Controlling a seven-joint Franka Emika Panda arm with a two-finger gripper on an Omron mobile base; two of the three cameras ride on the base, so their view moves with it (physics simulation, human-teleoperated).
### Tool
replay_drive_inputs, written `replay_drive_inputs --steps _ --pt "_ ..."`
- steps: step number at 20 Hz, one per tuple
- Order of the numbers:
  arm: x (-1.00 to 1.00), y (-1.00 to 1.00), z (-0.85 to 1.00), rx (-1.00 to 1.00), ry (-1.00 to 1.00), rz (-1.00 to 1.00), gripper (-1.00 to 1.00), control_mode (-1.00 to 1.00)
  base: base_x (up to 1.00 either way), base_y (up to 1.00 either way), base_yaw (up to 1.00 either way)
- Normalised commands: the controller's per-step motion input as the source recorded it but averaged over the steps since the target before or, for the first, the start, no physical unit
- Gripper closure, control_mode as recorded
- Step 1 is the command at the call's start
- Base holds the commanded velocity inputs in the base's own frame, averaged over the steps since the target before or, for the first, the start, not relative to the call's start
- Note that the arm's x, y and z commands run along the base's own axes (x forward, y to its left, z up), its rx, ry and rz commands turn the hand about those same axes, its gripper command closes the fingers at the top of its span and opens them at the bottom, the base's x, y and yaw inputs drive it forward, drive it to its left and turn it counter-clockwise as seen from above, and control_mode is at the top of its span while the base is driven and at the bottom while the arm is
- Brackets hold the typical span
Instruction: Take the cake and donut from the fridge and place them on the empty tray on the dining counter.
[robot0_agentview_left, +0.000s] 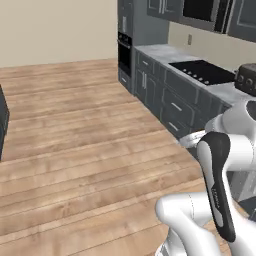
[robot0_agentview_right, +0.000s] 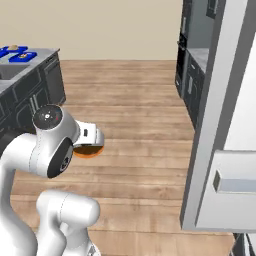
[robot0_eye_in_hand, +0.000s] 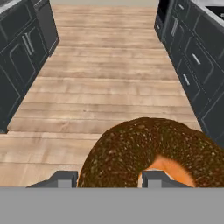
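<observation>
Wood plank floor (robot0_agentview_left: 75, 150) stretches before us in the left base view, wall cabinets (robot0_agentview_left: 170, 100) at right. From the right base view, our gripper (robot0_agentview_right: 90, 145) carries the donut (robot0_agentview_right: 88, 151) above the floor; the fridge (robot0_agentview_right: 225, 125) door stands right, blue trays (robot0_agentview_right: 17, 54) on the dining counter (robot0_agentview_right: 42, 57) far left. Hand view: our jaws clasp the donut (robot0_eye_in_hand: 144, 153).

A plank floor (robot0_agentview_left: 75, 150) is shown across the middle of each view. Wall cabinets (robot0_agentview_left: 170, 100) in dark grey run toward 2 o'clock in the left base view, topped by a black cooktop (robot0_agentview_left: 202, 71) and a pale counter (robot0_agentview_left: 160, 52). A built-in oven (robot0_agentview_left: 124, 54) is set at 12 o'clock. A beige wall (robot0_agentview_right: 110, 30) closes the background.
</observation>
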Motion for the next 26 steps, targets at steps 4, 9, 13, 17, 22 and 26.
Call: replay_drive_inputs --steps 4,9,13,17,22,26 --pt "0.0 0.0 0.0 0.0 0.0 0.0 1.0 1.0 0.0 0.13 0.82" --pt "0.0 0.0 0.0 0.0 0.0 0.0 1.0 1.0 0.04 0.15 0.75" --pt "0.0 0.0 0.0 0.0 0.0 0.0 1.0 1.0 0.53 0.06 0.51" --pt "0.0 0.0 0.0 0.0 0.0 0.0 1.0 1.0 0.99 0.0 0.31" --pt "0.0 0.0 0.0 0.0 0.0 0.0 1.0 1.0 0.91 0.0 0.27" --pt "0.0 0.0 0.0 0.0 0.0 0.0 1.0 1.0 0.39 0.1 0.24"
